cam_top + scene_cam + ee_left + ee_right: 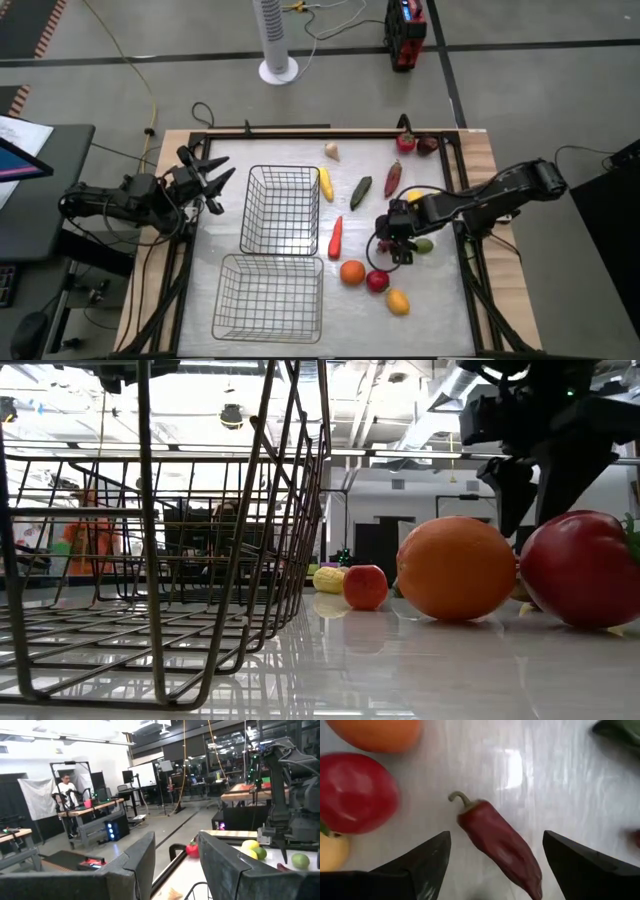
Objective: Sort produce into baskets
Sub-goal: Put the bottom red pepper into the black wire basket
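Two wire baskets stand left of centre, one farther (281, 208) and one nearer (268, 297). Produce lies on the table right of them: garlic (331, 151), a yellow piece (325, 184), a green one (360, 192), a red one (336, 237), an orange (352, 272), a red apple (377, 281), a lemon (398, 301). My right gripper (395, 247) points down, open, over a dark red chili (497, 842) lying flat; its fingers stand on either side of it without touching. My left gripper (212, 178) waits open at the table's left edge.
More pieces lie at the far right: a dark red pepper (393, 178), two red round ones (405, 142), a lime (424, 245) and a yellow piece (413, 196) beside my right arm. The orange (456, 568) and apple (580, 568) sit close to the right gripper.
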Action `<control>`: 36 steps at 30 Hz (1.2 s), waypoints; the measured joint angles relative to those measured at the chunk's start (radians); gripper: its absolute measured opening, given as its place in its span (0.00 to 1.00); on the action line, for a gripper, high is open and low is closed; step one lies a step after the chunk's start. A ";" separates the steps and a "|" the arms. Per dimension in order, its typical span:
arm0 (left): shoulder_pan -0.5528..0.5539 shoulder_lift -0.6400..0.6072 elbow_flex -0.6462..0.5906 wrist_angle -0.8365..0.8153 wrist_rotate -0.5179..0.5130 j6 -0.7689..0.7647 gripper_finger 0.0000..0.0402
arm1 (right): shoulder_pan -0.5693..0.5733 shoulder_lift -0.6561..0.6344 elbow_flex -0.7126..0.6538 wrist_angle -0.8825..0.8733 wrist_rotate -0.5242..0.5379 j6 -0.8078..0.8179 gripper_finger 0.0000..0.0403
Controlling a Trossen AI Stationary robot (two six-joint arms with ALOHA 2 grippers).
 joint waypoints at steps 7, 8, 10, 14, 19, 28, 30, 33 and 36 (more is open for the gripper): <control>0.000 0.000 0.000 -0.010 -0.002 0.000 0.34 | 0.027 0.001 -0.061 0.093 0.034 -0.039 0.76; 0.000 0.000 0.000 -0.010 -0.002 0.000 0.34 | 0.034 0.001 -0.062 0.092 0.049 -0.050 0.76; 0.000 0.000 0.000 -0.010 -0.003 0.000 0.34 | 0.047 0.001 -0.062 0.089 0.076 -0.074 0.76; 0.000 0.000 0.000 -0.011 -0.003 0.001 0.34 | 0.070 0.017 -0.062 0.092 0.083 -0.105 0.76; 0.000 -0.001 0.000 -0.018 -0.012 0.008 0.34 | 0.077 0.122 -0.063 0.099 0.078 -0.105 0.76; 0.000 -0.001 0.000 -0.024 -0.021 0.008 0.34 | 0.077 0.257 -0.055 0.110 0.070 -0.124 0.73; 0.000 -0.001 0.000 -0.023 -0.022 0.012 0.34 | 0.077 0.250 -0.052 0.108 0.070 -0.124 0.69; 0.000 -0.001 0.000 -0.018 -0.029 0.018 0.34 | 0.071 0.225 -0.052 0.104 0.072 -0.123 0.61; 0.000 -0.001 0.000 -0.017 -0.029 0.019 0.34 | 0.050 0.189 -0.040 0.090 0.083 -0.107 0.49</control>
